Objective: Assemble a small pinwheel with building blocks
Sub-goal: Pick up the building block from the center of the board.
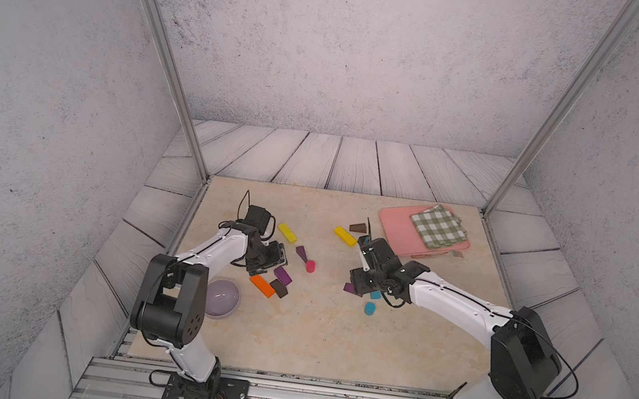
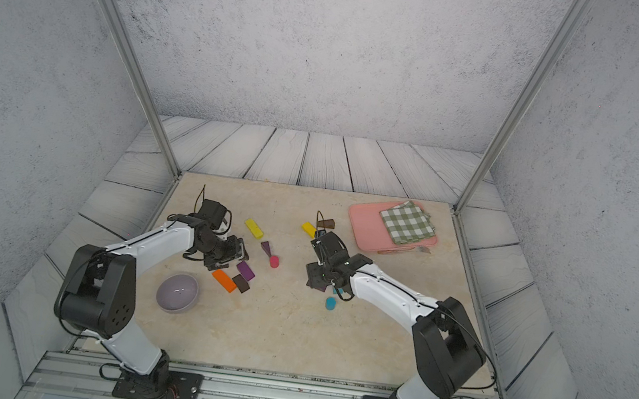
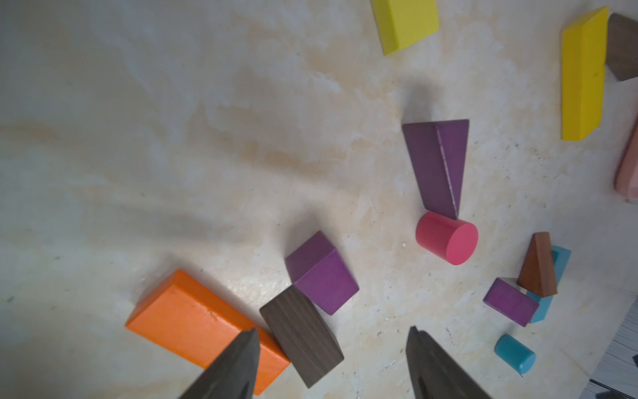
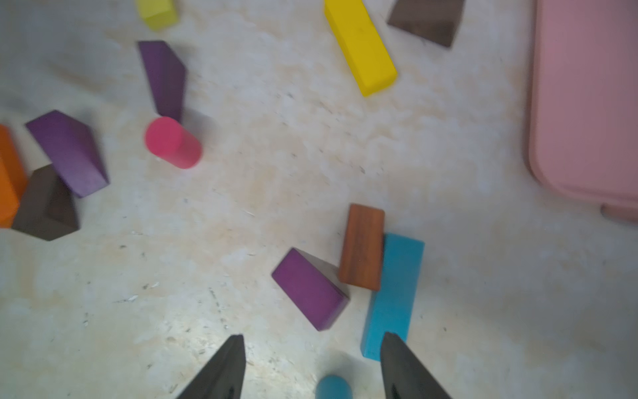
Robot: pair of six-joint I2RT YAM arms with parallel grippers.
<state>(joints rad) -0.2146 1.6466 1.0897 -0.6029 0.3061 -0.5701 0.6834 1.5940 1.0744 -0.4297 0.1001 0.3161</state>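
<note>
Covering most of the teal bar (image 1: 375,294) from above, right hand (image 4: 313,334) gapes empty; left hand (image 3: 333,329) likewise.

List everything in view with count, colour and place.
yellow bars: two, yellow, mid-table, far side.
orange bar: one, orange, left cluster.
teal bar: one, teal, right cluster.
purple wedges: three, purple, two left, one right.
brown wedges: three, two dark, one reddish beside teal bar.
pink cylinder: one, pink, at a purple wedge's tip.
blue cylinder: one, blue, right cluster.
tray: one, pink, far right.
cloth: one, green-white check, on tray.
bowl: one, lilac, near left.
left gripper: one, black, open over a dark brown wedge.
right gripper: one, black, open, empty.
</note>
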